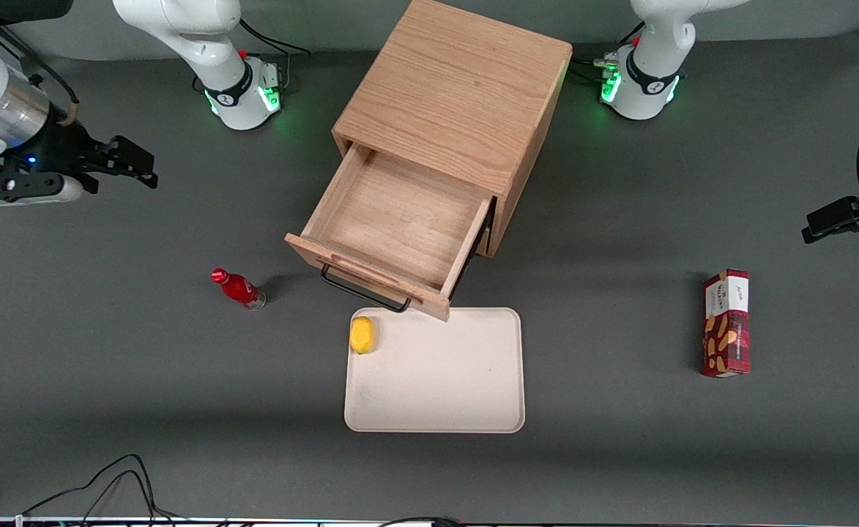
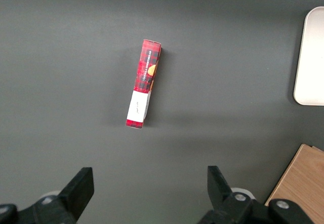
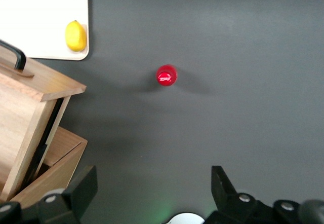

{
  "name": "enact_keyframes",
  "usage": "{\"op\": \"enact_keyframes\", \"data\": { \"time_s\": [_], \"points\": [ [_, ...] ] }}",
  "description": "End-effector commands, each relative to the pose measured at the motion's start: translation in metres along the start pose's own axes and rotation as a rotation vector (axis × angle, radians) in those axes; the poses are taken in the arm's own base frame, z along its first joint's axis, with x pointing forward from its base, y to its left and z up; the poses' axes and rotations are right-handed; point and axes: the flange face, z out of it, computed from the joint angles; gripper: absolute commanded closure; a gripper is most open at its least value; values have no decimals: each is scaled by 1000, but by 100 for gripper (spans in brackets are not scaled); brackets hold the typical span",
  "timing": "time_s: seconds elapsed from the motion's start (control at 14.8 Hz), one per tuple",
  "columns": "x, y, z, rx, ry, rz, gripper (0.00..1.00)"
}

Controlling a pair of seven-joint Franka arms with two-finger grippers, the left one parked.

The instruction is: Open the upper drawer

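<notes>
The upper drawer (image 1: 400, 219) of the light oak cabinet (image 1: 458, 95) stands pulled far out, and its inside is bare wood. Its long black bar handle (image 1: 363, 290) juts from the drawer front, just above the tray's rim. The drawer's side also shows in the right wrist view (image 3: 30, 112). The bottom drawer is hidden beneath it. My right gripper (image 1: 140, 162) hangs high toward the working arm's end of the table, well away from the cabinet. It is open and empty, with both fingers spread wide in the right wrist view (image 3: 152, 193).
A red bottle (image 1: 239, 288) stands on the grey table beside the drawer front, also in the wrist view (image 3: 166, 75). A yellow lemon (image 1: 362, 334) lies on the cream tray (image 1: 436, 395) in front of the drawer. A red snack box (image 1: 726, 323) lies toward the parked arm's end.
</notes>
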Motion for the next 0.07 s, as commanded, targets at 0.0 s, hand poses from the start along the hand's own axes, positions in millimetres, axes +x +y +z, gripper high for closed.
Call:
{"op": "enact_keyframes", "data": {
  "time_s": [0.0],
  "points": [
    [-10,8,-3,47,-17,27,0]
  ]
}}
